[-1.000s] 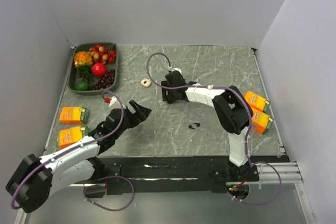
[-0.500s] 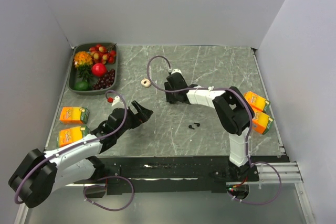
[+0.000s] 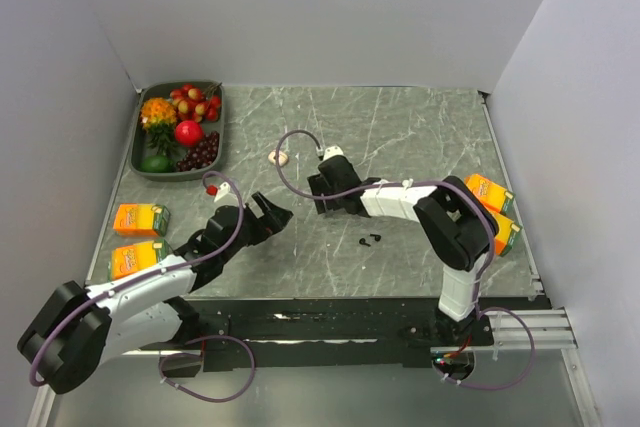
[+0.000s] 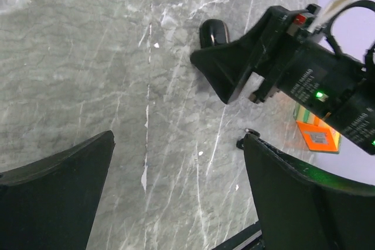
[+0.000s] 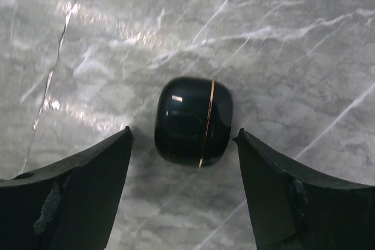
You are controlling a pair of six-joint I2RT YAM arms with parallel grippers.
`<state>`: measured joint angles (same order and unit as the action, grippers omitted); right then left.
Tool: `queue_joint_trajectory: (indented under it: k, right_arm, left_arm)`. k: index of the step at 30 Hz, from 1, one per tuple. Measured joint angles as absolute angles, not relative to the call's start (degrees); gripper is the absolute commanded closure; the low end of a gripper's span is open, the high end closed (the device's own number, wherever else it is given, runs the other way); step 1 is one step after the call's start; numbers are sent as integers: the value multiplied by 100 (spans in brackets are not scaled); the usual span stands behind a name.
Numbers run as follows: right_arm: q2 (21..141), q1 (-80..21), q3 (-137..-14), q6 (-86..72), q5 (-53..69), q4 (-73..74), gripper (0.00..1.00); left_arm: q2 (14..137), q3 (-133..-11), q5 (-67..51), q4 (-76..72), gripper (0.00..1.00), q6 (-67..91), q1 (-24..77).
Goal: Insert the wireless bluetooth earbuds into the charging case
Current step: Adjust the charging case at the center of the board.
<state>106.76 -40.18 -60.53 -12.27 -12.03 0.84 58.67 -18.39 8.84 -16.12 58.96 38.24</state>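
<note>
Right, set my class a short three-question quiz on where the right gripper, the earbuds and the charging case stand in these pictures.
1. True or false: the right gripper is clamped shut on the charging case.
2. Where do the earbuds lie? A in the case; B on the table; C in the fruit tray.
3. Fill in: the case's lid is ___.
Key: 1 false, its jaws stand open on either side of the case; 2 B; 3 shut.
</note>
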Motion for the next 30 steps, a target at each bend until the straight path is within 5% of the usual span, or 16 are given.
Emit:
queue_joint_trajectory:
  k: [7, 15, 23, 30]
  right_arm:
    - [10197, -4093, -5959, -1345, -1264, 705, 8]
    - [7885, -4112, -5961, -2117, -1890, 1706, 12]
    - [5865, -4112, -5068, -2464, -1841, 1772, 14]
    - [5312, -4112, -4357, -2508, -1559, 1870, 14]
  left_arm:
    - [5972, -1944, 928, -1426, 4, 5686, 3833]
    - [6976, -3245, 1347, -705, 2, 5236, 3854]
    - [9271, -5417, 650, -34, 10, 2908, 3942]
    - [10018, -6329, -78, 550, 4, 1109, 3957]
